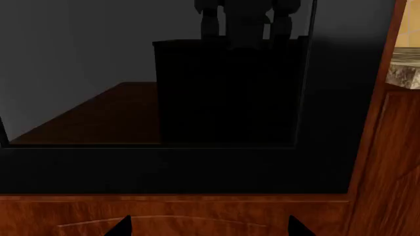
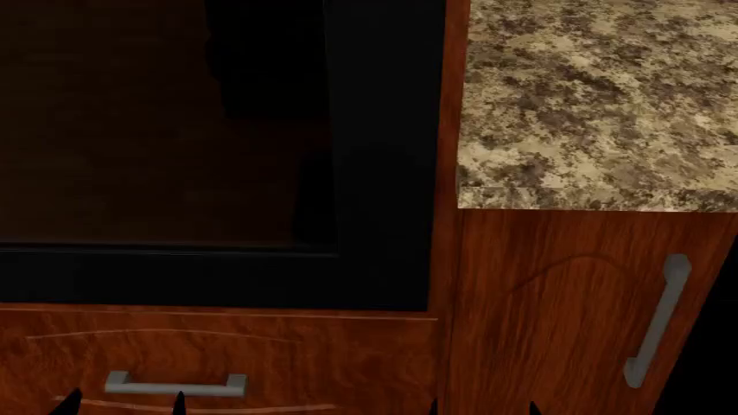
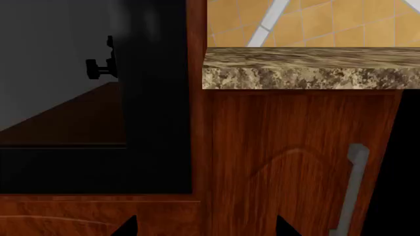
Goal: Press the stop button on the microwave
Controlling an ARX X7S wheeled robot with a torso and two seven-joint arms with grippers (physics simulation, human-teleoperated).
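No microwave and no stop button show in any view. A black glass-fronted appliance (image 2: 381, 173) built into wooden cabinets fills the left of the head view. It also shows in the left wrist view (image 1: 196, 167) and the right wrist view (image 3: 66, 167). No buttons show on it. My left gripper (image 1: 208, 228) is open and empty, facing the wood drawer front below the appliance; only its dark tips show in the head view (image 2: 124, 405). My right gripper (image 3: 206, 228) is open and empty, low in front of the cabinet post, with its tips at the head view's lower edge (image 2: 485, 408).
A granite counter (image 2: 600, 104) lies right of the appliance, also in the right wrist view (image 3: 308, 69). Below it is a cabinet door with a vertical grey handle (image 2: 658, 320). A drawer with a grey handle (image 2: 175, 385) sits under the appliance. A tiled wall (image 3: 315, 22) stands behind the counter.
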